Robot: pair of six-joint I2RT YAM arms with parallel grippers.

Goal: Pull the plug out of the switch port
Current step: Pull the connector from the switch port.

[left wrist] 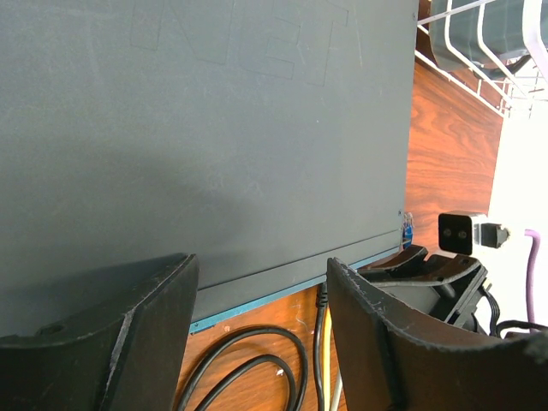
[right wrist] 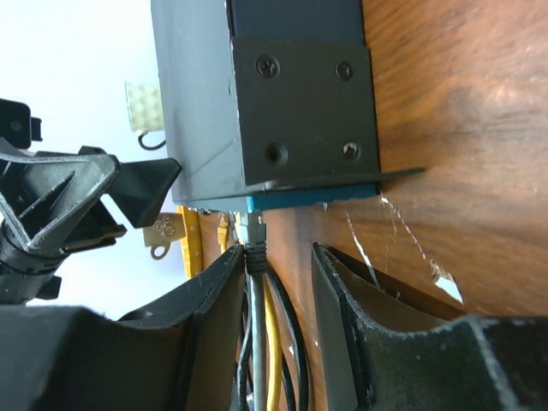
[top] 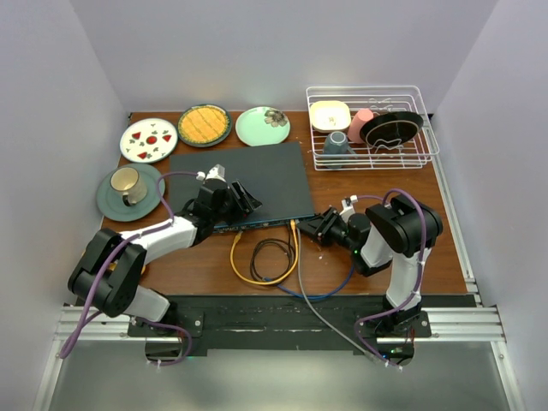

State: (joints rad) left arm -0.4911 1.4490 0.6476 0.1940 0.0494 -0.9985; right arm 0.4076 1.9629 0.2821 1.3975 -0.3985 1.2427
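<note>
Approach work, by the look of it: the right gripper (right wrist: pixel 276 250) is lined up on the plug (right wrist: pixel 251 228), and the pull itself has not begun. The switch (top: pixel 244 175) lies flat in the middle of the wooden table (top: pixel 197 265). Its blue front edge (right wrist: pixel 312 195) faces the arms, and the plug sits in a socket near the right-hand end of that edge.

From the right wrist view the two fingers stand partly apart, one on each side of the plug's grey boot. The boot lies close against one finger (right wrist: pixel 214 300), with a clear gap to the other, so I judge nothing is clamped yet. A grey cable (right wrist: pixel 255 342) trails back from the plug between the fingers, and a yellow cable (top: pixel 296 248) is plugged in further along the same edge.

The left gripper (top: pixel 247 201) hangs over the near part of the switch's top, fingers spread wide and holding nothing. It seems placed to steady the box, though I cannot tell whether it touches.

The next move seems to call for closing squarely on the plug's body rather than the cable. The latch probably needs pressing, then a straight draw away from the front edge while the switch is kept from sliding.
</note>
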